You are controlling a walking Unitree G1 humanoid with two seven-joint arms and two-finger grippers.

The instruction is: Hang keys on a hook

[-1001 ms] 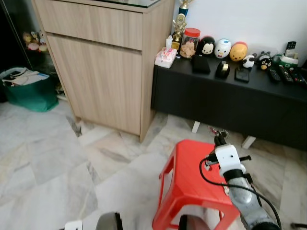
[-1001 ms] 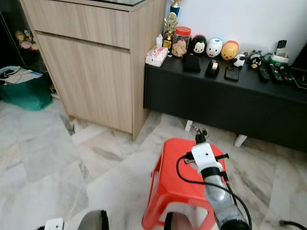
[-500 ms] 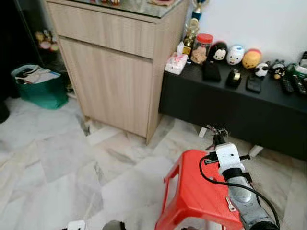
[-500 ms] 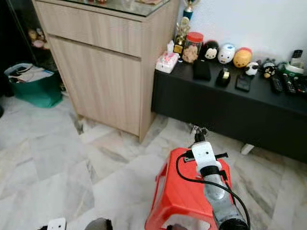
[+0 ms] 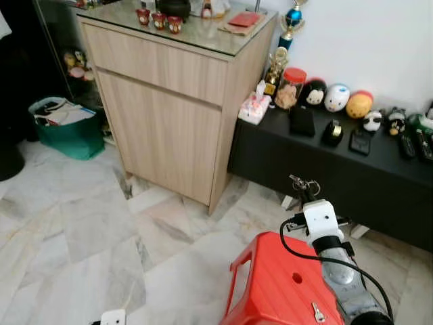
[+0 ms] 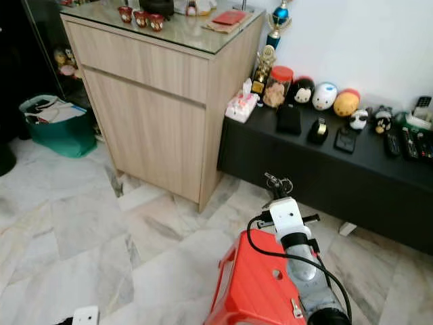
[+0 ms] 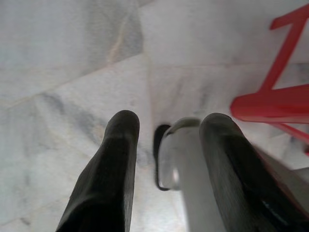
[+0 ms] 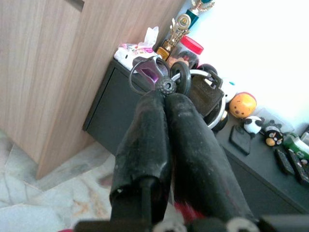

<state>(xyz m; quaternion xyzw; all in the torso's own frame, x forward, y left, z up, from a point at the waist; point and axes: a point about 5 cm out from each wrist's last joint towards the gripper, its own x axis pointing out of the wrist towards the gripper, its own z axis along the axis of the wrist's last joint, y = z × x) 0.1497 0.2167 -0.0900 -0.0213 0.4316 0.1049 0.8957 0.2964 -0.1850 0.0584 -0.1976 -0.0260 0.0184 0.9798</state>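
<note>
My right gripper (image 5: 306, 190) is raised in front of me above a red plastic stool (image 5: 284, 284), shut on a bunch of keys (image 5: 303, 183). In the right wrist view the key rings (image 8: 159, 73) stick out past the closed fingertips (image 8: 166, 89), with the black cabinet behind them. My left gripper (image 7: 166, 121) hangs low over the marble floor beside the stool's red legs (image 7: 275, 101); its two black fingers stand apart with nothing between them. No hook can be made out in these frames.
A tall wooden cabinet (image 5: 169, 108) stands to the left, a low black sideboard (image 5: 338, 159) with toys, a jar and remotes to the right. A green bag (image 5: 64, 125) sits on the floor at far left. Open marble floor (image 5: 81, 237) lies ahead on the left.
The camera has risen, so the cabinet top shows now. My right gripper still holds the keys, slightly higher against the sideboard.
</note>
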